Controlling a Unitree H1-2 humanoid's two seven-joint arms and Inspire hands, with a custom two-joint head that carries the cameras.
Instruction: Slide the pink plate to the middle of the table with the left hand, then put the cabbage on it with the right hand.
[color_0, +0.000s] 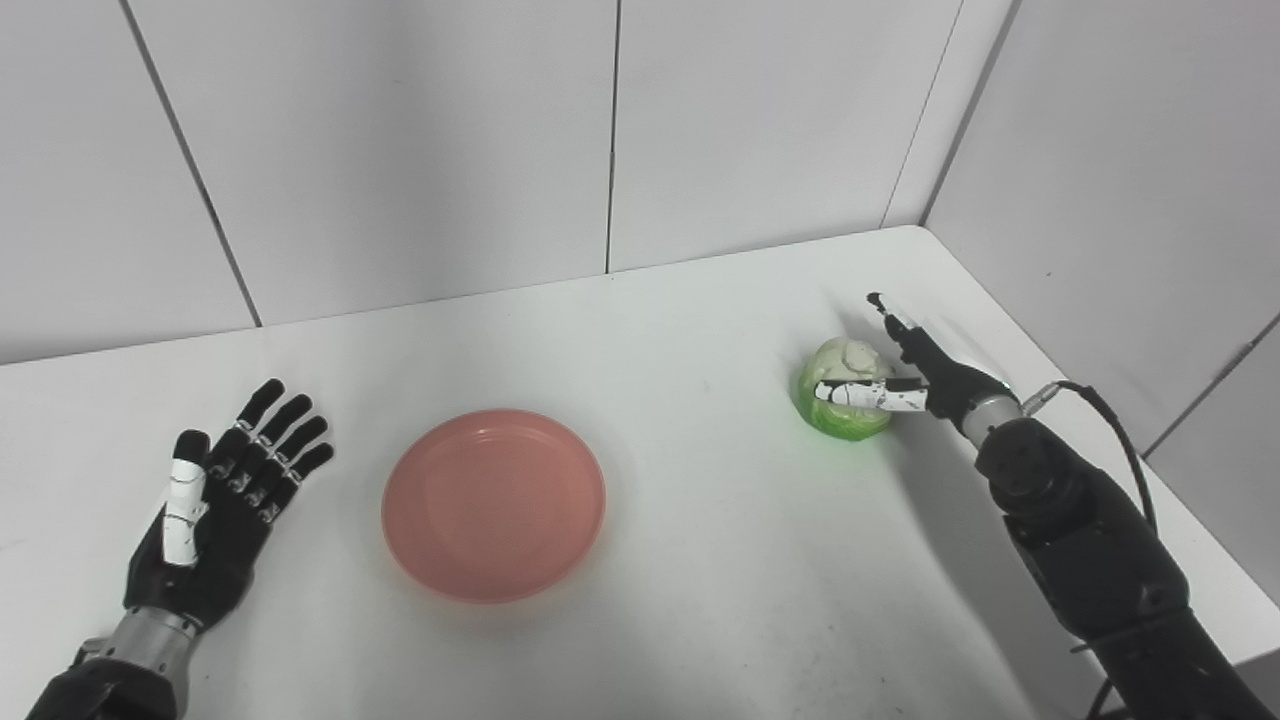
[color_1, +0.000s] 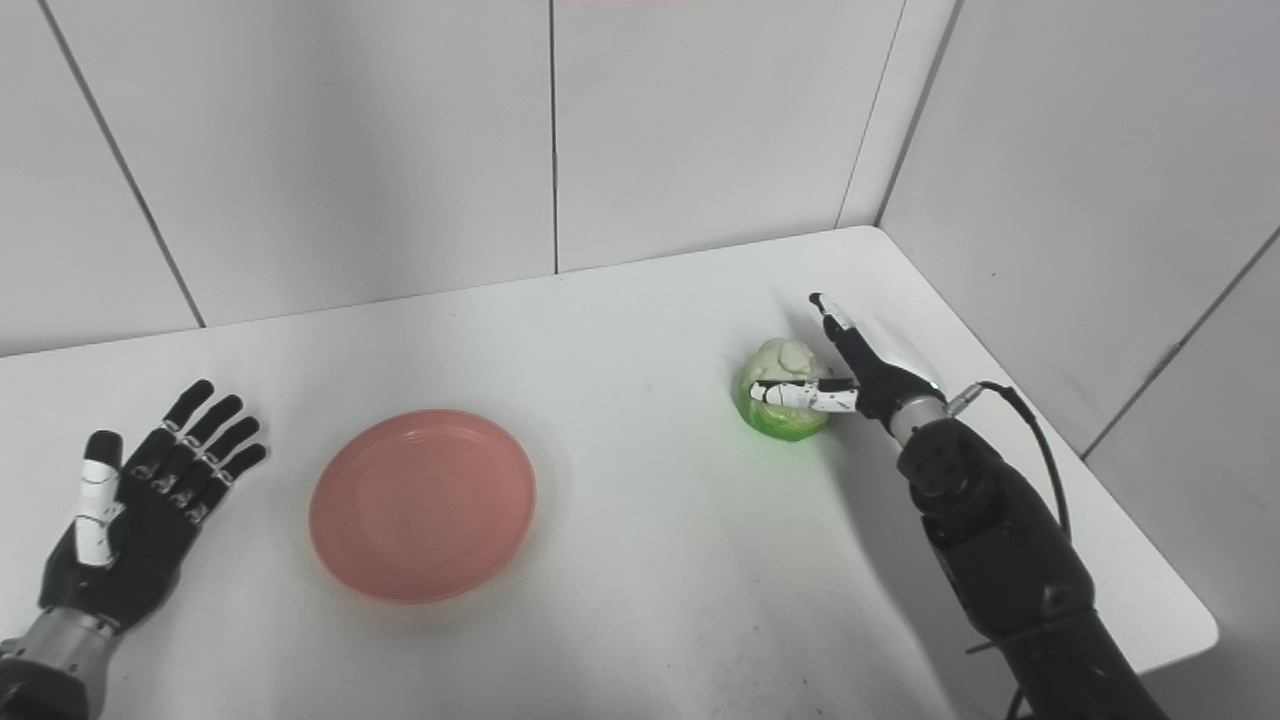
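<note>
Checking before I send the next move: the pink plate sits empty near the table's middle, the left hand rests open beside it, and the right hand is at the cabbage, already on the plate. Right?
Not quite. The cabbage is not on the pink plate; the left eye view shows it on the bare table, well apart to the plate's right, with the right hand against it. The rest holds: the plate is empty and the left hand lies open beside it.

The left hand (color_0: 215, 500) is lying open, palm up, on the white table (color_0: 700, 600), apart from the pink plate (color_0: 493, 504). The right hand (color_0: 915, 375) is reaching around the cabbage (color_0: 840, 400), its thumb lying across the front and its fingers (color_0: 900, 325) stretching behind.
</note>
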